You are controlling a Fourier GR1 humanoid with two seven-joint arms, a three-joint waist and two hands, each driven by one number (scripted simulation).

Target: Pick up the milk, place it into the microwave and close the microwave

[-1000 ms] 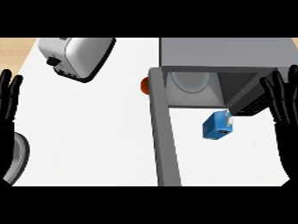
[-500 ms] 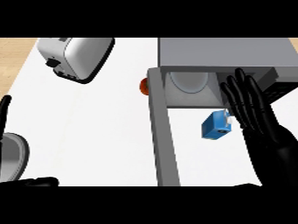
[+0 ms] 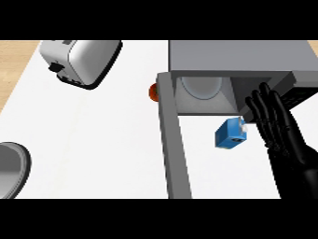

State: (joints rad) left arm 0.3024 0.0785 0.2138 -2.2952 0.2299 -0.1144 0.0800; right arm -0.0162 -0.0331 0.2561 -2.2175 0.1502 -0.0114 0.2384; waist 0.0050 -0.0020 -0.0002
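Observation:
The milk [image 3: 230, 134] is a small blue carton with a white top, standing on the white counter just in front of the open microwave [image 3: 244, 60]. The microwave's door [image 3: 173, 144] swings out toward me, seen edge-on as a long grey bar. Inside, the pale round turntable [image 3: 203, 87] shows. My right hand [image 3: 279, 130] is open, fingers straight and pointing toward the microwave, right beside the carton's right side; contact cannot be told. My left hand is out of view.
A white toaster [image 3: 79, 60] lies at the counter's back left. A grey round pan or bowl [image 3: 3, 168] sits at the left edge. A small orange-red object [image 3: 153, 91] peeks out behind the door's hinge side.
My right hand moved left and slightly back to the carton's right side. My left hand dropped out of view. So the grey bowl shows more at the left.

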